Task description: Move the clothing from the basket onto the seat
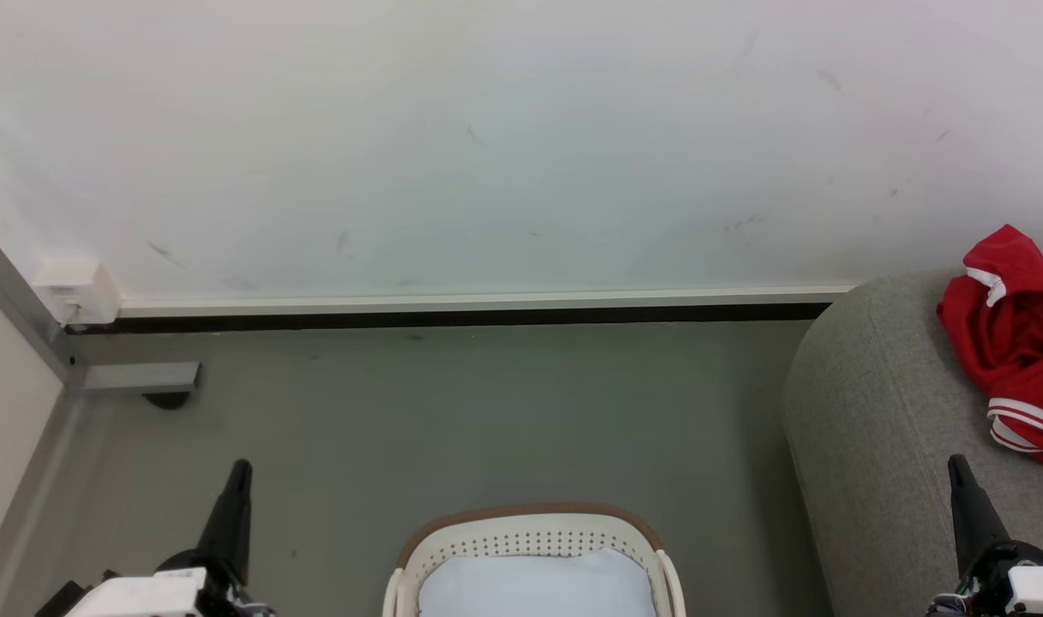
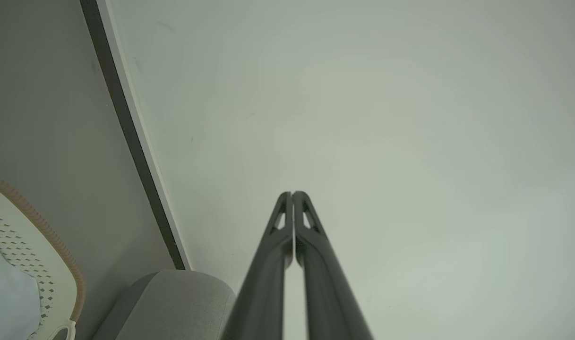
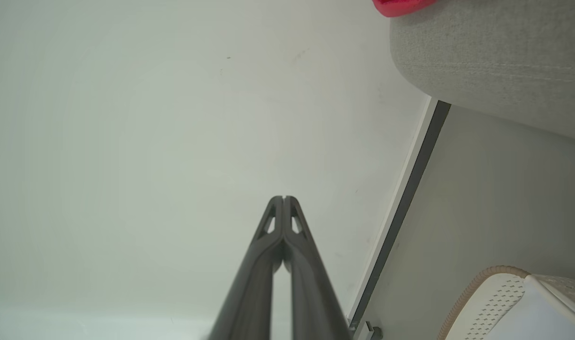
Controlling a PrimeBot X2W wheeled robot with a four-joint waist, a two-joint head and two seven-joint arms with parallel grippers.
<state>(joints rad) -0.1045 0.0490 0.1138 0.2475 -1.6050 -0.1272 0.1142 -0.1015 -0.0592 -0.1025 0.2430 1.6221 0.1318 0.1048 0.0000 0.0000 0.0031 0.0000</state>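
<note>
**Claws together, red sports clothing (image 1: pixel 1010 343) on light-grey fabric sofa seat (image 1: pixel 872 411)**

In the head view, a scuffed white wall (image 1: pixel 521 146) spans 9 to 3 o'clock, above a dull grey floor (image 1: pixel 487 411). The rounded seat sits at 3 to 4 o'clock, cut off by the frame edge. The cream-white perforated plastic basket (image 1: pixel 530 542) with a brown rim stands on the floor at 6 o'clock, well apart from the seat, and holds a pale white pad (image 1: pixel 538 587). The clothing, bunched and showing white trim bands, lies on top of the seat at 3 o'clock. The left claw (image 2: pixel 292 194) at 7 o'clock and the right claw (image 3: pixel 283 198) at 5 o'clock each have their dark fingertips pressed together on nothing, pointing at the wall.
</note>
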